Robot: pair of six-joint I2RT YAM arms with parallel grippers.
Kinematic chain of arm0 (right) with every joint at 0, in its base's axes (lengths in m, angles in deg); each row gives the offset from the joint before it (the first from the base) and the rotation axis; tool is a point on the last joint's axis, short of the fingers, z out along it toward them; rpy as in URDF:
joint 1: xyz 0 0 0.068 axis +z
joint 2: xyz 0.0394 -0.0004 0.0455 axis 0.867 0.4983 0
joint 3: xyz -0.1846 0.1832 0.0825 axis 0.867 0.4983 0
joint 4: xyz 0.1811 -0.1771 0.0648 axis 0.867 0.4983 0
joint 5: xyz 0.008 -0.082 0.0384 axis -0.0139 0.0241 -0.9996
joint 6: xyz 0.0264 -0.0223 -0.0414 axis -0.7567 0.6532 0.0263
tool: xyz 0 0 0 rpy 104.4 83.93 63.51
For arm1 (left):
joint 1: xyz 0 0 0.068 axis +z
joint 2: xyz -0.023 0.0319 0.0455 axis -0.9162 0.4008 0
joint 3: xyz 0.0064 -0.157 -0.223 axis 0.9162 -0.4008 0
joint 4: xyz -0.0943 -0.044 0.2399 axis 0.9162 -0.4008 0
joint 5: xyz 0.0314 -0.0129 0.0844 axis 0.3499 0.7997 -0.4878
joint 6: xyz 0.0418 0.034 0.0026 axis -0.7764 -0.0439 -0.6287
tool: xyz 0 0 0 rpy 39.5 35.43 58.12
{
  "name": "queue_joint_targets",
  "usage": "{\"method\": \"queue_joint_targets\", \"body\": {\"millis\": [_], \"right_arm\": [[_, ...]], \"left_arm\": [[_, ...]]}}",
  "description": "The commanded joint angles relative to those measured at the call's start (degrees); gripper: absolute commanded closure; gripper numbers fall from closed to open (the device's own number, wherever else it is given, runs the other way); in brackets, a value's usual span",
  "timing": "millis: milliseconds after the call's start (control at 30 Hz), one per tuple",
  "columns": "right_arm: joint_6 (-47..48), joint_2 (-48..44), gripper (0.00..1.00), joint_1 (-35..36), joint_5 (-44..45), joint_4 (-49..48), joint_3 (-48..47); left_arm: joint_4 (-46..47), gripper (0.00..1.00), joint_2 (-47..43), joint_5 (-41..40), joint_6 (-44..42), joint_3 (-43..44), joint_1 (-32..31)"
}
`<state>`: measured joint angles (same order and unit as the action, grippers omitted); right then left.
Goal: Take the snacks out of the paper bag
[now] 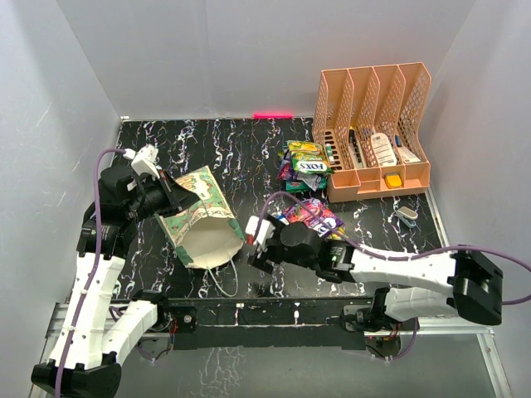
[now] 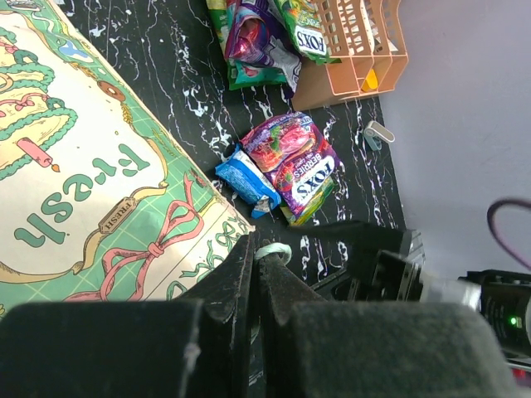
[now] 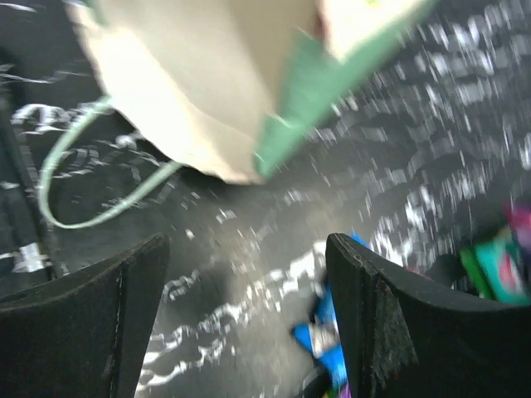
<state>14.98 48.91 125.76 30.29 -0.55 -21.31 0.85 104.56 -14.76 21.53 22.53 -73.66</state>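
The right gripper (image 1: 252,237) hangs just beside the bag mouth, fingers spread and holding nothing. The paper bag (image 1: 197,217) lies on its side, mouth toward the arms. What shows of its interior is pale and bare, though the depths cannot be confirmed. The left gripper (image 1: 172,197) is pressed together on the bag's string handle. The snacks (image 1: 311,217) are in two clusters, one beside the bag and one farther off against the peach organizer (image 1: 373,124). The task is judged near complete, with a final check of the bag outstanding.

Pale grey walls (image 1: 249,50) box in a black, white-veined surface (image 1: 232,149); a red light strip (image 1: 273,114) glows at twelve o'clock.
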Motion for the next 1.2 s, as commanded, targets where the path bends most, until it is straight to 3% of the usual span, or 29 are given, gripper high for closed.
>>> {"method": "queue_joint_targets", "body": {"millis": [0, 100, 233, 467, 567, 767, 1167], "right_arm": [[19.7, 5.5, 0.22, 2.6, -17.8, -22.8, 0.4], [24.7, 13.5, 0.29, 3.7, -16.4, -26.3, -3.6], [27.4, 23.2, 0.4, 3.8, -11.4, -38.7, -6.8], [31.8, 39.3, 0.47, 4.0, -1.9, -58.1, -12.1], [34.0, 46.4, 0.46, 3.9, 3.2, -65.3, -15.6], [36.4, 59.6, 0.43, 2.0, 4.3, -73.8, -23.8], [34.6, 68.7, 0.36, -2.3, 0.0, -75.0, -31.6]], "left_arm": [[-0.1, 1.0, -0.7, 1.3, -0.6, 0.9, -0.1], [-0.3, 1.0, -0.6, 1.3, -0.8, 1.2, -0.1], [-0.6, 1.0, -0.6, 1.5, -0.9, 1.4, -0.1], [0.3, 1.0, -0.8, 3.2, 0.0, 1.5, -0.1], [0.5, 1.0, -0.8, 3.7, 0.2, 1.2, -0.1], [0.7, 1.0, -1.1, 4.7, 0.5, 0.9, -0.1], [0.0, 1.0, -0.7, 5.6, 0.5, 2.5, -0.1]]}}
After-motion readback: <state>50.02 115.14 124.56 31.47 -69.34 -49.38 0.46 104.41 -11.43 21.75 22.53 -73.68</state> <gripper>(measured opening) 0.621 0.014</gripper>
